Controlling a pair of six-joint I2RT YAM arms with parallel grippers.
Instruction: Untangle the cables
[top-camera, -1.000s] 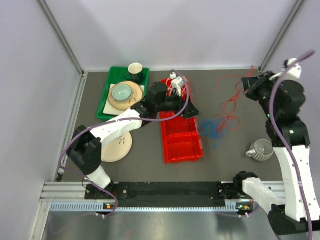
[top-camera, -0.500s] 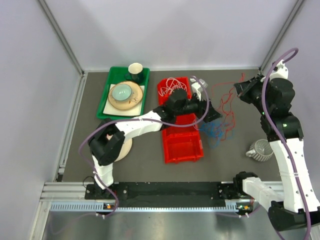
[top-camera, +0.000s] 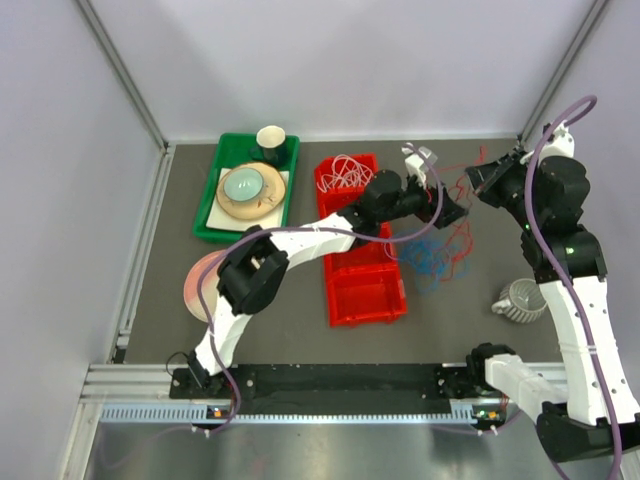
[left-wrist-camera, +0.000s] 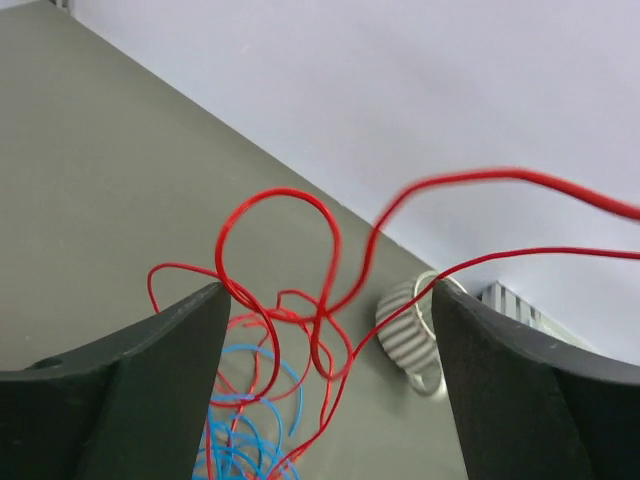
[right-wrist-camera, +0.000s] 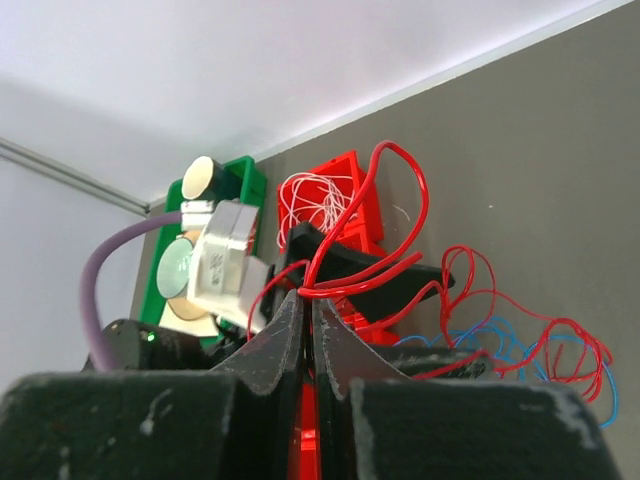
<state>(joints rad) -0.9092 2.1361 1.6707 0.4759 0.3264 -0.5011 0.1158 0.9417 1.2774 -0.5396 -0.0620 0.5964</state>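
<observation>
My left jaws swung from red plastic bin (top-camera: 365, 295) to thin red wire (left-wrist-camera: 275, 191), now spread; right jaws pinch that wire. Can start separating.

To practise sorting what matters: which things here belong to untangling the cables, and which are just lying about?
Job: red cable, blue cable, white cables in red bin, left gripper, right gripper.
Lying about: green tray, ribbed mug, pink plate.

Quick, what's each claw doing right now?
Left claw: open, gripping nothing.
Right claw: closed, pinching a red cable.
</observation>
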